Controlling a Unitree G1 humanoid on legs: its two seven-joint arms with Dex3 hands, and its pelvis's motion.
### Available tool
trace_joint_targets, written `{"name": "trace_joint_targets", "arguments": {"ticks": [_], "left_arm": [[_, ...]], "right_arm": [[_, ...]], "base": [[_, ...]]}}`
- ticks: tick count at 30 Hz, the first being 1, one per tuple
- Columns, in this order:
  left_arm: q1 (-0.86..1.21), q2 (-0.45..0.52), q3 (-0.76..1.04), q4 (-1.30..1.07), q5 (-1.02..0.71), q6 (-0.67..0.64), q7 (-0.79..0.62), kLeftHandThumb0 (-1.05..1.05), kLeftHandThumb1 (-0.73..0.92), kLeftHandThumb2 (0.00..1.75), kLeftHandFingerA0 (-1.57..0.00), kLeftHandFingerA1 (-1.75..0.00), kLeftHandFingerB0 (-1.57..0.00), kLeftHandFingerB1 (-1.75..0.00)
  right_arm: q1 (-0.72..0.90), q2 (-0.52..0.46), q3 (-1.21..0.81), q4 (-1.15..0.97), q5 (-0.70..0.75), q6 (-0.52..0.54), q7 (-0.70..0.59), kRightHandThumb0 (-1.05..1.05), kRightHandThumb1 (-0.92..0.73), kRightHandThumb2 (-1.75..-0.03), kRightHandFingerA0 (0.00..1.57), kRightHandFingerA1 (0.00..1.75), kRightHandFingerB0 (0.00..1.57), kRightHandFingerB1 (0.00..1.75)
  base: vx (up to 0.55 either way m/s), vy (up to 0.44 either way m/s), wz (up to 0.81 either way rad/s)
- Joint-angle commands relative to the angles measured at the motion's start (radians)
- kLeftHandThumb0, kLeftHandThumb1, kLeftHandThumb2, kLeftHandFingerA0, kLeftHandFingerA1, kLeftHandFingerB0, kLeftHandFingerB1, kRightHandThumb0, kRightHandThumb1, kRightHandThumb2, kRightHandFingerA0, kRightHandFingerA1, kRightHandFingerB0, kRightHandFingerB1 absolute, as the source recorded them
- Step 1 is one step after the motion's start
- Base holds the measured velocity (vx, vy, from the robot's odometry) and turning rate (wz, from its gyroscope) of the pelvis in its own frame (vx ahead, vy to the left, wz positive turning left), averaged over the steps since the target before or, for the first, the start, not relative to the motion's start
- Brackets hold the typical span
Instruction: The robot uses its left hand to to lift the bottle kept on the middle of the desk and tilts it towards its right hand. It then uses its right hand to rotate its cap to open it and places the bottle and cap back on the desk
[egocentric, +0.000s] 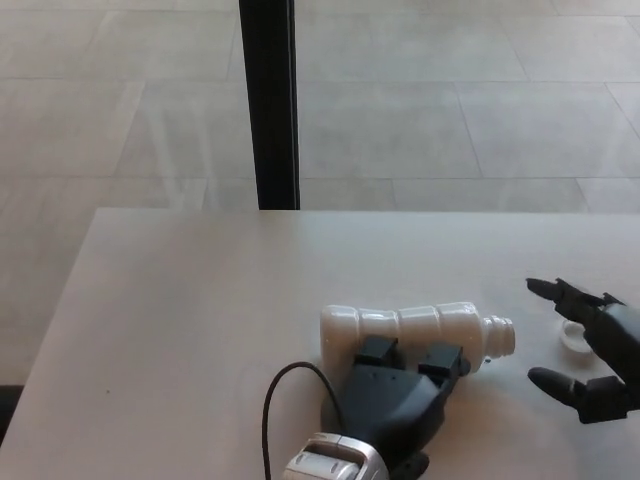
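A white ribbed bottle (410, 328) lies on its side in the middle of the desk (200, 320), its uncapped threaded neck (498, 334) pointing right. My left hand (392, 398) comes in from the near edge, and its two fingertips (375, 350) rest against the bottle's near side without wrapping it. A small white cap (574, 338) lies on the desk to the right of the neck. My right hand (592, 352) hovers over the cap, open, with its fingers spread on either side of it.
A black cable (290, 385) loops from my left wrist over the desk. A dark vertical post (268, 100) stands behind the far desk edge, with tiled floor beyond. The desk's left half is bare wood.
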Motion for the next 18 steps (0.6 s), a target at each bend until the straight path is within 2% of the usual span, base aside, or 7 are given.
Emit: {"name": "trace_joint_targets", "arguments": {"ticks": [1,5,7,11,13,17,18], "left_arm": [[0.045,-0.012,0.044,-0.053,-0.072,-0.013,0.008,-0.37,0.61,0.64,-0.79,-1.35,-0.69,-0.83],[0.087,-0.026,0.077,-0.145,-0.133,-0.027,-0.022,-0.51,0.64,0.60,-0.86,-1.68,-0.62,-0.85],[0.101,-0.013,0.094,-0.225,-0.156,-0.024,-0.058,-0.50,0.64,0.58,-0.81,-1.64,-0.61,-0.85],[0.118,0.031,0.155,-0.309,-0.237,-0.090,-0.071,-0.52,0.65,0.60,-0.82,-1.61,-0.57,-0.83],[0.127,0.068,0.247,-0.430,-0.310,-0.042,-0.168,-0.38,0.53,1.11,-0.32,-0.74,-0.10,-0.58],[0.172,0.083,0.511,-0.534,-0.614,-0.064,-0.250,-0.92,0.74,1.18,0.00,-0.42,0.00,-0.27],[0.182,0.069,0.614,-0.546,-0.740,-0.063,-0.283,-0.86,0.92,0.78,0.00,-0.04,0.00,0.00]], "right_arm": [[0.019,-0.004,-0.025,-0.043,0.028,0.028,-0.038,-1.05,-0.69,-1.10,0.00,0.14,0.00,0.05],[0.024,-0.008,-0.042,-0.071,0.041,0.035,-0.036,-0.98,-0.84,-0.65,0.00,0.00,0.00,0.03],[0.029,-0.019,-0.049,-0.081,0.049,0.034,-0.026,-1.04,-0.69,-1.09,0.00,0.15,0.00,0.02],[0.036,-0.031,-0.068,-0.091,0.057,0.027,-0.034,-1.05,-0.69,-1.10,0.00,0.16,0.00,0.02],[0.041,-0.053,-0.104,-0.093,0.074,0.011,-0.047,-1.00,-0.64,-0.95,0.00,0.00,0.00,0.00],[0.081,-0.087,-0.188,-0.119,0.128,0.008,-0.042,-0.97,-0.87,-0.66,0.00,0.00,0.00,0.04],[0.094,-0.095,-0.226,-0.116,0.162,-0.009,-0.042,-1.05,-0.73,-1.13,0.00,0.20,0.00,0.04]], "base": [[0.00,0.000,0.00],[0.00,0.000,0.00],[0.00,0.000,0.00],[0.00,0.000,0.00],[0.00,0.000,0.00],[0.00,0.000,0.00],[0.00,0.000,0.00]]}}
